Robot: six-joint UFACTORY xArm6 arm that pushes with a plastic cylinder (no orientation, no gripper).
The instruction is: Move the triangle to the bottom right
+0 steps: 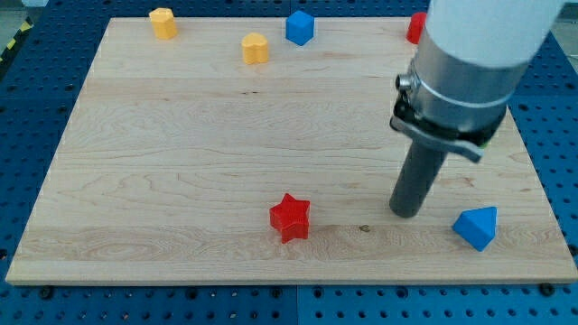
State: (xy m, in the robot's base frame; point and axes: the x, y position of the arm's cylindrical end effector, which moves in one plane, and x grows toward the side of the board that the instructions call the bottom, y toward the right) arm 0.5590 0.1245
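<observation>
My tip (406, 213) sits down on the wooden board (181, 181); no claw on this rig, nothing grasped. Blue plastic triangle block (477, 227) lies just right of it, slightly lower, apart, already near the bottom-right corner. Red star block (290, 218) well left.

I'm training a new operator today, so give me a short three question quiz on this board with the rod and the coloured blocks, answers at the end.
1. True or false: my tip touches the blue triangle.
2. Which block lies nearest the view's bottom edge, left of my tip? A) yellow block B) red star C) blue cube
3. Fill in: the two yellow blocks sit near the view's ____.

Key
1. False: a strip of bare wooden board separates them, the triangle on the tip's right.
2. B, the red star.
3. Top; the blue block and a half-hidden red block also sit there.
</observation>
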